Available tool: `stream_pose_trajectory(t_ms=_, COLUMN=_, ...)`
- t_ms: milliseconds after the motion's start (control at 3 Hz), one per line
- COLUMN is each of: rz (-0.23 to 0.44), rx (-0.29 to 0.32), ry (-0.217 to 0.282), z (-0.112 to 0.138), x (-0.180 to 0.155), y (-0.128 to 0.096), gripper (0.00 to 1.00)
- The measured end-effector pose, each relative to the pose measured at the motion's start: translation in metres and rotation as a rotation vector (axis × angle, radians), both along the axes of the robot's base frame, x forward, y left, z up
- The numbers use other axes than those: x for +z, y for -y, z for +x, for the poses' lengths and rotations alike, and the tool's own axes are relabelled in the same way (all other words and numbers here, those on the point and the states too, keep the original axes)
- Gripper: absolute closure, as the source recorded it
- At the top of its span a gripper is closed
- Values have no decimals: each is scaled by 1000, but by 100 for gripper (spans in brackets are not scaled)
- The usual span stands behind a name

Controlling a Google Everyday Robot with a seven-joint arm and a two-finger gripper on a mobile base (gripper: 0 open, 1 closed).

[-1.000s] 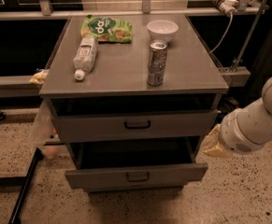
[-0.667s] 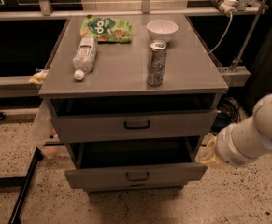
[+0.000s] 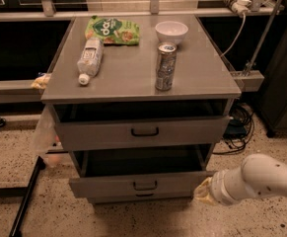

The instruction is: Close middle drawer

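The middle drawer (image 3: pixel 108 186) is the second of three in the grey cabinet (image 3: pixel 133 78). It is pulled out further than the drawer above, its dark inside shows, and a small dark pull (image 3: pixel 144 185) sits at the centre of its low front. My gripper (image 3: pixel 202 190) is the yellowish tip of the white arm (image 3: pixel 261 179) at the lower right. It is right at the right end of the middle drawer's front, at the same height. I cannot tell whether it touches the front.
The top drawer (image 3: pixel 143 132) stands slightly open; the lowest drawer (image 3: pixel 144 197) peeks out below. On the cabinet top are a can (image 3: pixel 165 66), a white bowl (image 3: pixel 171 32), a lying bottle (image 3: pixel 89 59) and a green snack bag (image 3: pixel 112 30). Cables (image 3: pixel 239 127) lie at the right, a dark bar (image 3: pixel 27 196) at the left.
My arm has dropped lower and moved a little left, bringing the gripper from beside the gap between the drawers down to the right end of the middle drawer's front. The middle drawer has slid in slightly.
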State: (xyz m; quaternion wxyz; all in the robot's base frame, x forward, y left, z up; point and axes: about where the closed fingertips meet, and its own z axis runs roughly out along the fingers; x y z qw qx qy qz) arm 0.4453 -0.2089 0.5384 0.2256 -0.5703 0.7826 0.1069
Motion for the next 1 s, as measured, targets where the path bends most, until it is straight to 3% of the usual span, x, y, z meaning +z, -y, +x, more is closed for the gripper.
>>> stream_pose_trajectory(t_ms=333, rz=85, rx=-15, ry=4, z=16, x=-64, y=-3, gripper=100)
stream_pose_trajectory(t_ms=667, rz=127, rx=-13, ry=-61, z=0, x=-103, y=-15, gripper=100)
stream_pose_trajectory(t_ms=1000, rz=127, rx=-13, ry=-61, z=0, x=-103, y=-15, gripper=100)
